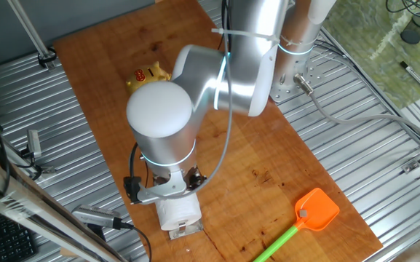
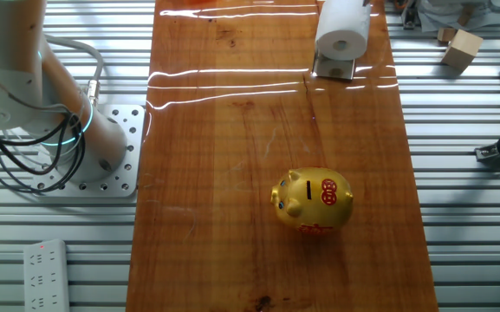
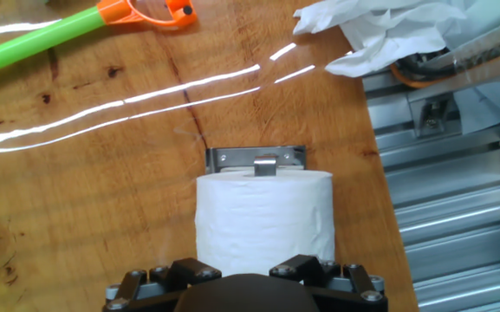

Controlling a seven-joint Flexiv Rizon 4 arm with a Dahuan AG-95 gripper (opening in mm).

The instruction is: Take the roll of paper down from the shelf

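The white roll of paper (image 1: 178,211) lies on its side on the small silvery shelf (image 1: 187,231) at the near end of the wooden table. Both also show in the other fixed view, roll (image 2: 343,30) on shelf (image 2: 334,69), and in the hand view, roll (image 3: 265,221) in front of the shelf's bracket (image 3: 256,158). My gripper (image 1: 173,195) hangs directly over the roll, very close to its top. Only its black finger links (image 3: 306,269) show in the hand view, spread apart at the roll's near edge. The fingertips are hidden. The roll rests on the shelf.
An orange-headed toy shovel with a green handle (image 1: 308,218) lies right of the roll. A gold piggy bank (image 2: 313,201) stands mid-table. Crumpled white paper (image 3: 388,30) lies at the table's edge. Metal rails surround the tabletop.
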